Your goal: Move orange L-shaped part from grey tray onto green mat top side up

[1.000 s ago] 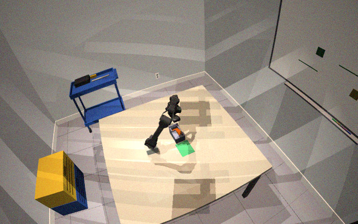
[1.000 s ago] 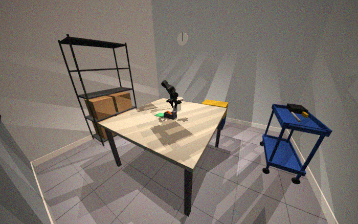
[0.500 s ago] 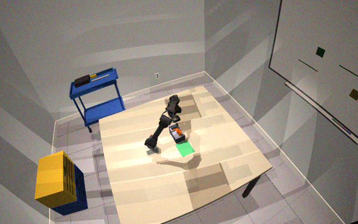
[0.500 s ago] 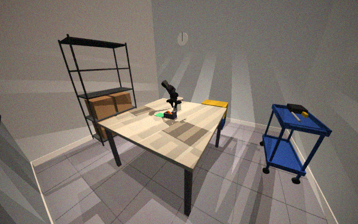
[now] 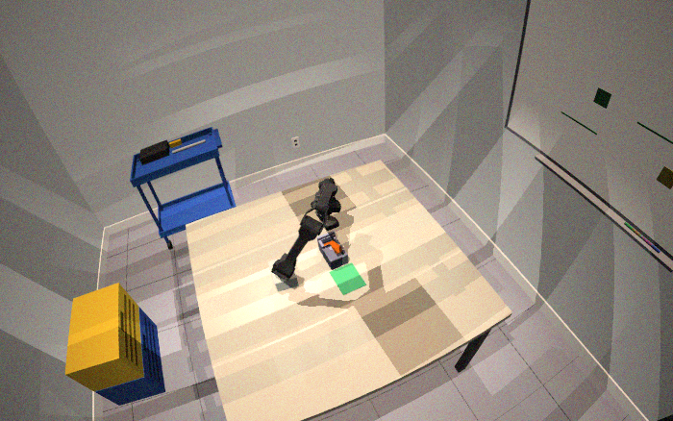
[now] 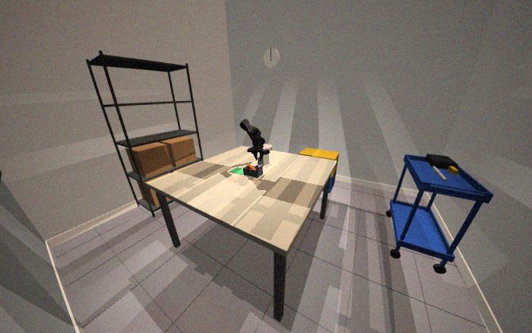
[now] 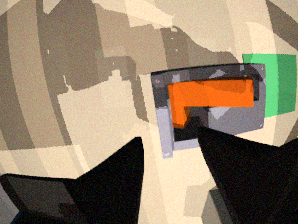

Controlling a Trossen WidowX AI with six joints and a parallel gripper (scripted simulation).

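The orange L-shaped part (image 5: 334,246) (image 6: 251,167) (image 7: 215,93) is in the grey tray (image 5: 333,260) (image 6: 254,172) (image 7: 240,119). It looks tilted: its long end, toward the mat, stands raised above the pocket, while its L-shaped end sits low at the far side from the mat. The green mat (image 5: 348,279) (image 6: 236,171) (image 7: 282,85) lies bare beside the tray. My gripper (image 5: 332,232) (image 6: 258,159) (image 7: 170,139) is partly open and empty, above the tray near the L-shaped end. In the wrist view its right fingertip overlaps the tray's image.
The arm's base (image 5: 284,266) stands on the wooden table (image 5: 297,357) (image 6: 235,214), to one side of the tray and mat. A blue cart (image 5: 176,163) (image 6: 451,188), a yellow and blue cabinet (image 5: 94,333) and a black shelf rack (image 6: 149,103) stand off the table.
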